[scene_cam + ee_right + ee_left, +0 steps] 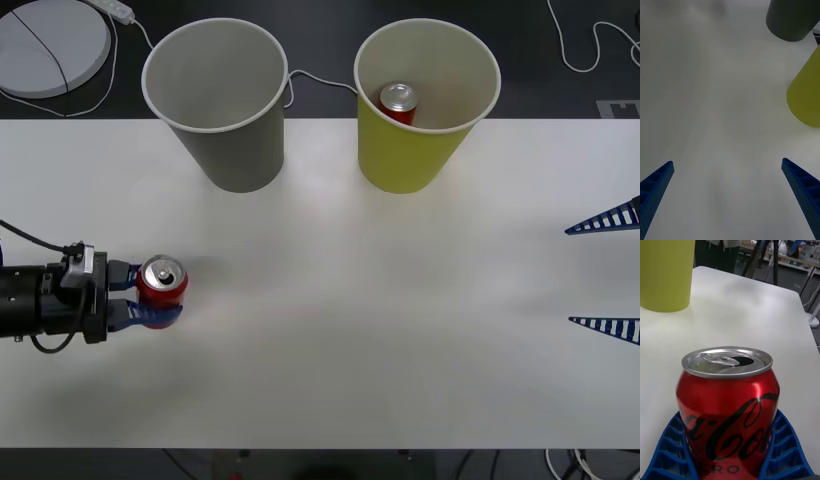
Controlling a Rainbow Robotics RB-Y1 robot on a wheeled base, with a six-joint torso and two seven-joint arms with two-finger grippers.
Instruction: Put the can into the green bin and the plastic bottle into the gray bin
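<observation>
Left gripper (152, 296) sits low over the table (380, 330) at its left side, jaws closed around the can (162, 282), one blue ribbed finger on each side of the red body. The can stands upright on or just above the tabletop; contact with the surface cannot be told. In the left wrist view the can (727, 410) is seated between the fingers (784, 450), silver top level, pull tab flat, mouth hole open and dark. Green bin (415, 150) stands upright at the far edge of the table, right of centre, white rim up; a second can (397, 102) lies inside it, silver top showing. Gray bin (232, 140) stands upright just left of the green one, the two apart, with nothing visible inside. Both bins are well apart from the held can. Right gripper (605, 270) is at the right edge of the table, jaws spread wide, holding nothing. Right wrist view: fingers (657, 187) far apart over bare tabletop, green bin (807, 93) and gray bin (790, 18) beyond. A white cable (320, 80) runs behind the bins.
</observation>
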